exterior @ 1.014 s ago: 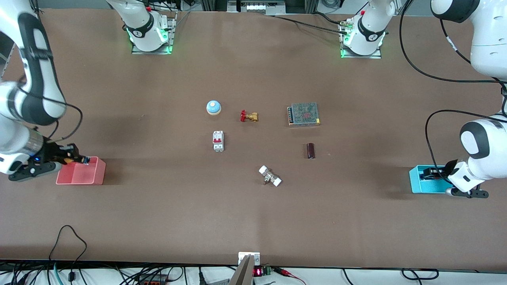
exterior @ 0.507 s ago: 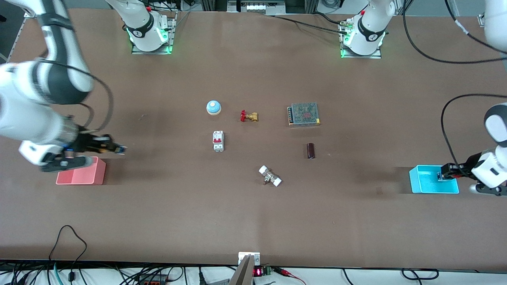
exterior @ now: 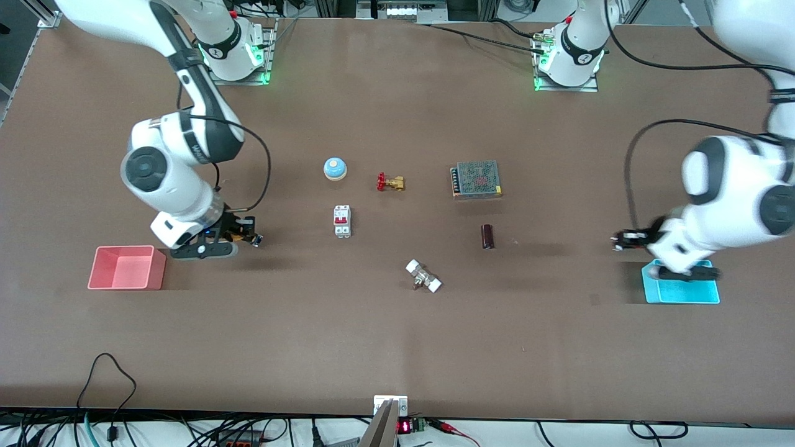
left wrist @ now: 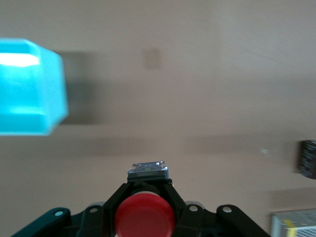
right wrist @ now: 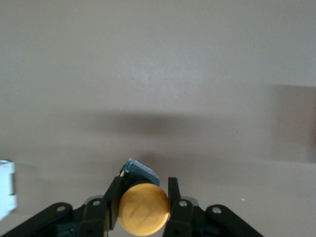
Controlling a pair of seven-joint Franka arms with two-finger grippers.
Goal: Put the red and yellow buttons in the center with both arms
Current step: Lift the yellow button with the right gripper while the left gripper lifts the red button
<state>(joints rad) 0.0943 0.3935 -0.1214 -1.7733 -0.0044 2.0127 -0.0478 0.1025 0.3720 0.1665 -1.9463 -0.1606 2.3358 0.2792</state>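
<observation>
Two jaws clamped, left gripper [left wrist: 146, 197] on red button [left wrist: 144, 216], right gripper [right wrist: 143, 190] on yellow button [right wrist: 143, 209]

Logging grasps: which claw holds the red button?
The left claw holds the red button, near the cyan bin; the right claw holds the yellow button.

Both arms are glossy white, jointed, with black bands and round grey joint caps, looping black cables, bases lit green, and black two-finger grippers, the left gripper [exterior: 621, 239] and the right gripper [exterior: 253, 238], whose mounts show small screw holes.
</observation>
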